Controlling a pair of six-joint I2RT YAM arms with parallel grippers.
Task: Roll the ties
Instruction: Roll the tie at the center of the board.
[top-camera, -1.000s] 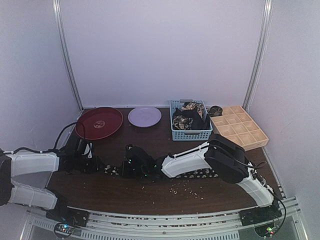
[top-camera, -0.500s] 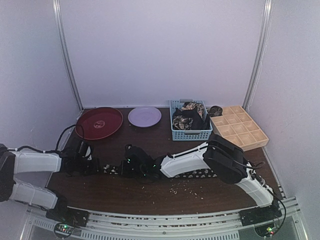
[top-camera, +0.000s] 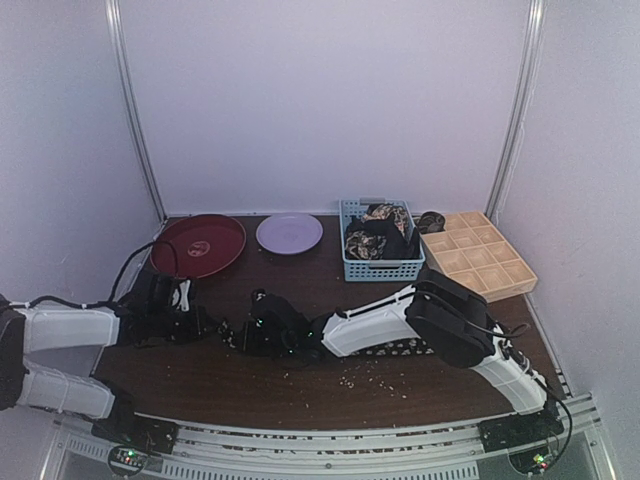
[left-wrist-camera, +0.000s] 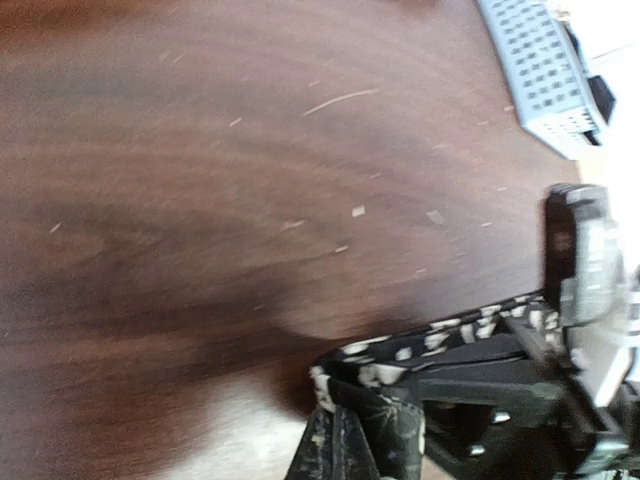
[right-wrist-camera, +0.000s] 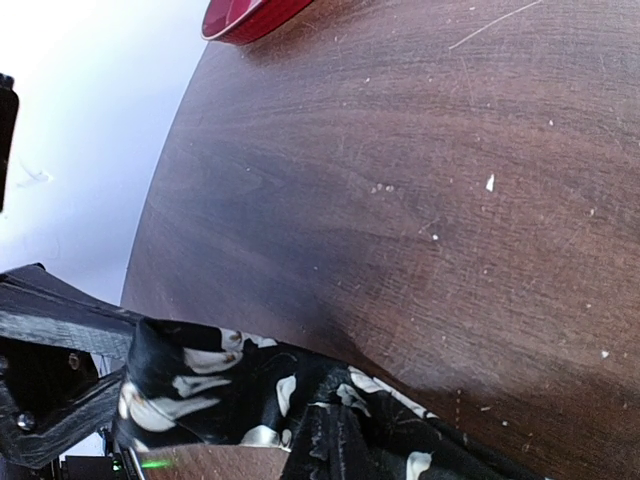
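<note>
Tie (top-camera: 400, 347) on surface (top-camera: 300, 390), long axis left–right. Left end effector (top-camera: 205, 328) clamped on its left end; right end effector (top-camera: 240, 335) clamped on it just beside.

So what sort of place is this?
Probably a robot test booth, not a home: plain white walls enclose one small table, a left arm and right arm sit on a metal rail at its edge, with a basket and tie as practice props.
</note>
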